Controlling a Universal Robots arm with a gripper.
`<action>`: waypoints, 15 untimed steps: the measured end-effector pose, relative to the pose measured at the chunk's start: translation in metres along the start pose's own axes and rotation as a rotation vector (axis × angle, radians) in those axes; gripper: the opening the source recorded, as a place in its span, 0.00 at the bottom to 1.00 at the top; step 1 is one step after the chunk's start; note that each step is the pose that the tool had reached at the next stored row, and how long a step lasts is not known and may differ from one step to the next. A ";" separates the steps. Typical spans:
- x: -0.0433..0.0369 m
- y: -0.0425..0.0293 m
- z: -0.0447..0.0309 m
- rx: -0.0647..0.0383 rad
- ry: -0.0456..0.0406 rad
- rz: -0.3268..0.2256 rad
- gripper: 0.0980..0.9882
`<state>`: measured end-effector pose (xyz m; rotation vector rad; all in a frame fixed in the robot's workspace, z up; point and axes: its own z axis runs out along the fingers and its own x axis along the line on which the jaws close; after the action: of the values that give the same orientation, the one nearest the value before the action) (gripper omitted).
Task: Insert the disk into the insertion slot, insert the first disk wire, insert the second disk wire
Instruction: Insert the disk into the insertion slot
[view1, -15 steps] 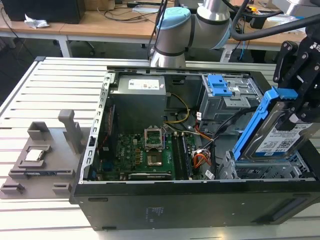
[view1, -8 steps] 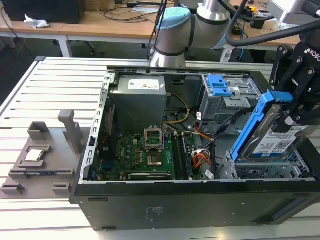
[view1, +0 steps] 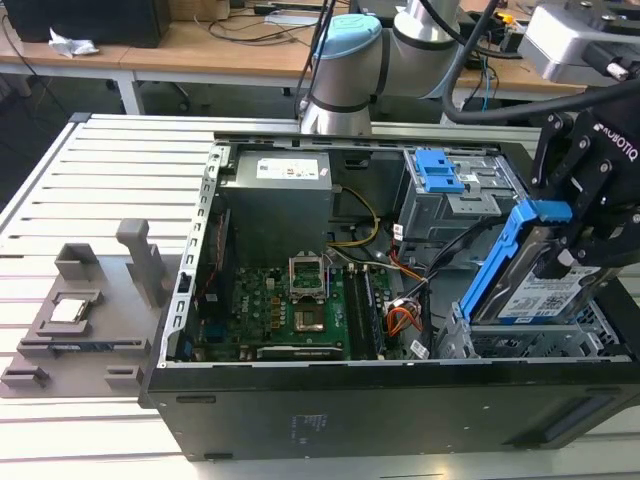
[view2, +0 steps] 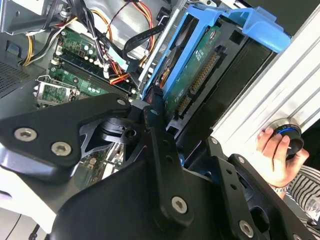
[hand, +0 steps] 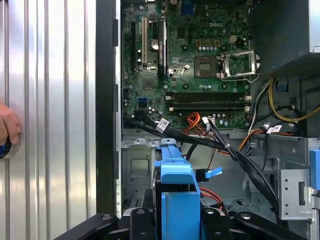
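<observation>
Right now the black robot gripper (view1: 572, 262) is clamping the flat silver disk (view1: 528, 288), framed in its bright blue plastic carrier, by its raised end, with the fingers drawn in tight against it. The disk is hanging steeply tilted, its long axis sloping away from the gripper and down toward the insertion slot (view1: 500, 345). That low grey perforated metal cage is sitting in the near corner of the open black computer case (view1: 300, 410), on the exterior view's right. The disk's lower end is reaching the cage's top edge, and whether they are touching I cannot tell.
</observation>
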<state>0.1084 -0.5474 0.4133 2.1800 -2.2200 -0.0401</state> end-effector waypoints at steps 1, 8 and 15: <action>0.0000 -0.0001 0.0015 0.000 0.0001 0.000 0.30; 0.0000 -0.0006 0.0160 0.000 0.0000 0.000 0.30; -0.0001 -0.0010 0.0259 0.000 0.0000 0.000 0.30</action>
<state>0.1084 -0.5475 0.3874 2.1801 -2.2200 -0.0401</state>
